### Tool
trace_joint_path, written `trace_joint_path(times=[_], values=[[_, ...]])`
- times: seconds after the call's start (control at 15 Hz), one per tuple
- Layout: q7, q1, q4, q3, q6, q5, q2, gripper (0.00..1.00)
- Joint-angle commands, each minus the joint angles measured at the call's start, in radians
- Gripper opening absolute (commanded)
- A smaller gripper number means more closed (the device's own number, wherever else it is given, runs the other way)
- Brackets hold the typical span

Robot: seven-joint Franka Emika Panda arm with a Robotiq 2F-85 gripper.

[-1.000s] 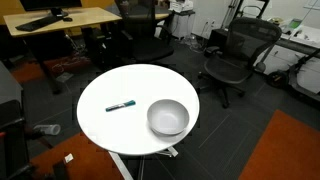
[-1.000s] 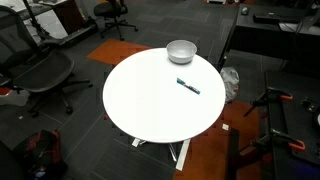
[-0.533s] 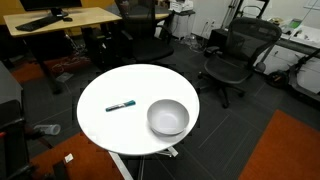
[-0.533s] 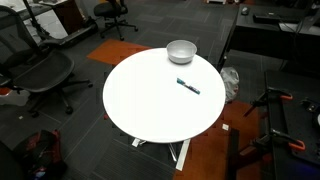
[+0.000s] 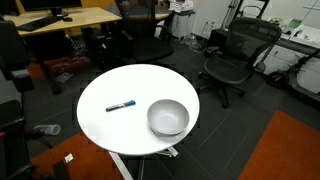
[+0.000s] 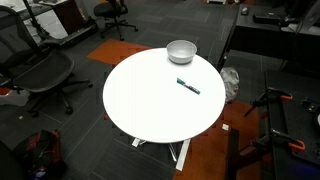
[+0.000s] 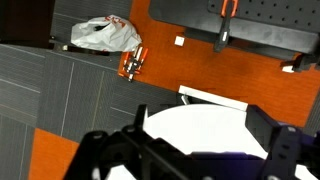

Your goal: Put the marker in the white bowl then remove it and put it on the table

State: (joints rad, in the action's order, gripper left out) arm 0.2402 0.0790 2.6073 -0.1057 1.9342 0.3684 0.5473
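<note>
The teal marker (image 5: 121, 105) lies flat on the round white table (image 5: 120, 82), a short way from the white bowl (image 5: 168, 117), which stands empty near the rim. Both also show in the other exterior view: the marker (image 6: 188, 86), the bowl (image 6: 181, 51) and the table (image 6: 155, 105). In the wrist view my gripper (image 7: 200, 114) is open and empty, its dark fingers (image 7: 141, 113) spread wide above the table's edge (image 7: 200, 128). Neither marker nor bowl shows in the wrist view. A dark blurred shape (image 5: 12, 45) at the left edge of an exterior view may be my arm.
Black office chairs (image 5: 232, 55) and a light-wood desk (image 5: 60, 18) stand behind the table. Another chair (image 6: 40, 72) stands beside it. The floor has orange carpet (image 5: 290, 150). The wrist view shows a white bag (image 7: 105, 33) and an orange-handled clamp (image 7: 260, 20) on the floor.
A dark blurred shape has come into the top left of an exterior view. The marker and the bowl have not moved.
</note>
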Motion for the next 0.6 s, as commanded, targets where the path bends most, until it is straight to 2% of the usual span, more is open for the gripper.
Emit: trace_joint_path(times=[0.0,0.27,0.53], values=[[-0.106,-0.004,-0.010,0.016,0.119,-0.019,-0.098,1.00],[-0.187,-0.010,-0.015,0.019,0.300,-0.084,-0.210,1.00],[-0.192,-0.016,-0.024,0.013,0.505,-0.195,-0.338,1.00]])
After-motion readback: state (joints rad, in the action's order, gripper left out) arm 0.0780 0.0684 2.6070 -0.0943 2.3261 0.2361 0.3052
